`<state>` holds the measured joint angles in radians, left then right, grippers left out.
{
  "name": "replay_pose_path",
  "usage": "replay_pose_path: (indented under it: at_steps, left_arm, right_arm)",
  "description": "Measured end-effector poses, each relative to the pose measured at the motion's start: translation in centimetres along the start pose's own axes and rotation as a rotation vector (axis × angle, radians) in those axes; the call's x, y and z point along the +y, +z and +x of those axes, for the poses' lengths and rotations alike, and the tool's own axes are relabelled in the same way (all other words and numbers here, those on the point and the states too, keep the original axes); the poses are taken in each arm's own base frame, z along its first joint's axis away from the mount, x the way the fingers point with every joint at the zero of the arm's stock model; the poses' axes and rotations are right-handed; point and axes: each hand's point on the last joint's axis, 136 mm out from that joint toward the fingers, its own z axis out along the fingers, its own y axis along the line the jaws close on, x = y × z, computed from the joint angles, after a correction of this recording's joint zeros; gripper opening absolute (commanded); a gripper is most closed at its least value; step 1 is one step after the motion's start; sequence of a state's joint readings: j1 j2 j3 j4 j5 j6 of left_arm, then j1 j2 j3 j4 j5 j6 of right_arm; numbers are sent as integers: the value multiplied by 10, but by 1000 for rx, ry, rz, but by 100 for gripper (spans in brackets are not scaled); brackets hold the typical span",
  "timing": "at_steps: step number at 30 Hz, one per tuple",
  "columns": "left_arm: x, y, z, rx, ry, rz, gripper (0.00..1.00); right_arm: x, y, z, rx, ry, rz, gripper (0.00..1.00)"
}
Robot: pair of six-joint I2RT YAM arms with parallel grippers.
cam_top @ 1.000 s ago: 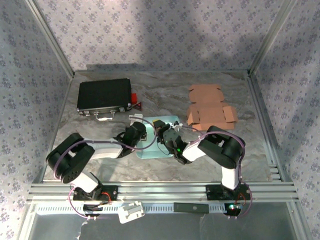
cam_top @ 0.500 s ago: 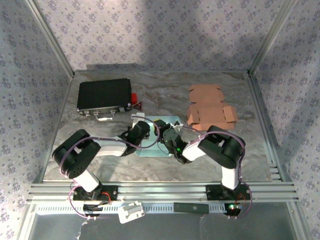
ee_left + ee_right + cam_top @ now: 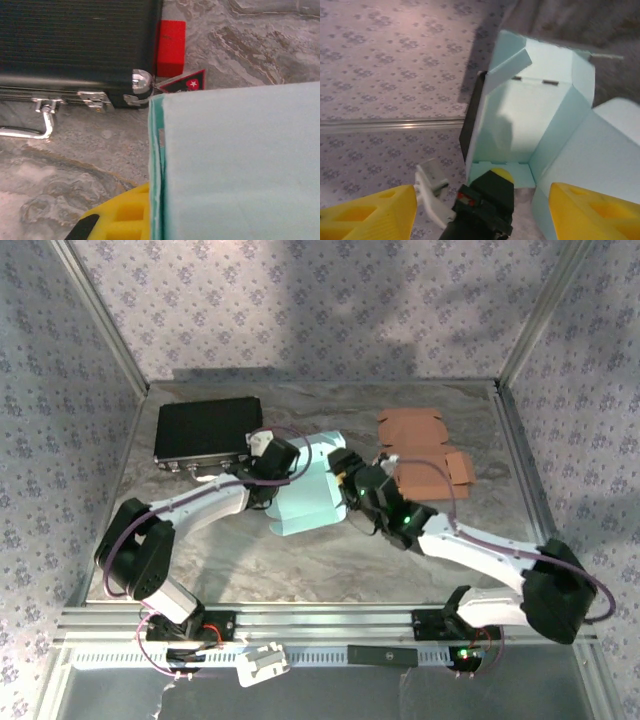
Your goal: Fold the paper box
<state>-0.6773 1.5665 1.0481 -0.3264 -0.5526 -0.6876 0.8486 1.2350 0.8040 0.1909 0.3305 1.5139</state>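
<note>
The light blue paper box stands partly folded at the table's middle, its walls raised and one flap bent inward. My left gripper is shut on the box's left wall. In the left wrist view, one yellow finger presses against the wall's edge, and the other finger is hidden behind the paper. My right gripper is open just right of the box. Its yellow fingers stand wide apart, facing the box's open inside, and touch nothing.
A black case with metal latches lies at the back left, with a red block at its corner. Flat brown cardboard blanks lie at the back right. Metal rails edge the table's sides and front.
Both arms have stretched away from their bases, and the box has moved back and stood up off the table. The right gripper has opened and let go of the box.
</note>
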Motion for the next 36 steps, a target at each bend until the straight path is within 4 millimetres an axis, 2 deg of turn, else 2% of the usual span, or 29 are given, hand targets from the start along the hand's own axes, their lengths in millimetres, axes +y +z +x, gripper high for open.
replay_pose_path:
  at_steps: [3,6,9,15,22,28,32,36]
  left_arm:
    - [3,-8,1,64,-2,-15,0]
    - [8,-13,11,128,10,-30,0]
    - [12,-17,20,180,22,-43,0]
    - [15,-23,25,225,34,-52,0]
    - [13,-27,27,234,35,-44,0]
    - [12,-34,25,228,37,-33,0]
    - [11,-37,24,222,35,-27,0]
    - [9,-38,23,221,37,-21,0]
  right_arm:
    - [22,0,-25,-8,-79,27,67]
    - [26,8,-41,-1,-141,85,66]
    - [24,26,-44,43,-186,143,65]
    - [13,55,-32,139,-229,212,63]
    - [1,68,-13,193,-238,238,63]
    - [-16,83,-7,209,-241,279,62]
    - [-19,93,-4,220,-240,285,62]
    - [-19,94,4,243,-241,278,62]
